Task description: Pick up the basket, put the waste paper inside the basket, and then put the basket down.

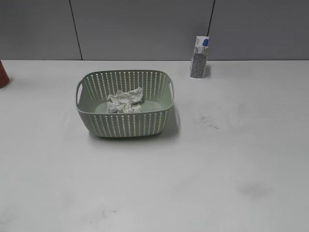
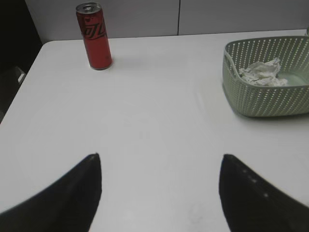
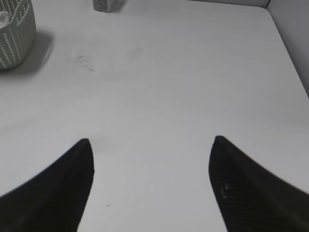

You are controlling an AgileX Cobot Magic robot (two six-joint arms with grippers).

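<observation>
Basket (image 1: 124,121): I see it on the table (image 1: 231,159), left of centre.
Waste paper (image 1: 125,102): inside basket.
Carton (image 1: 199,57): behind, right.
Can (image 2: 93,36): far left.

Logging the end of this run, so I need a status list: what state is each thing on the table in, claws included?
basket: upright on the table, not held
waste paper: crumpled, inside the basket
can: upright, top looks unopened
carton: upright near the wall
left claw: open, empty
right claw: open, empty

Right hand (image 3: 152,150) spread wide over white table (image 3: 183,72), basket (image 3: 14,34) top-left, possibly a carton (image 3: 107,4) beyond.
</observation>
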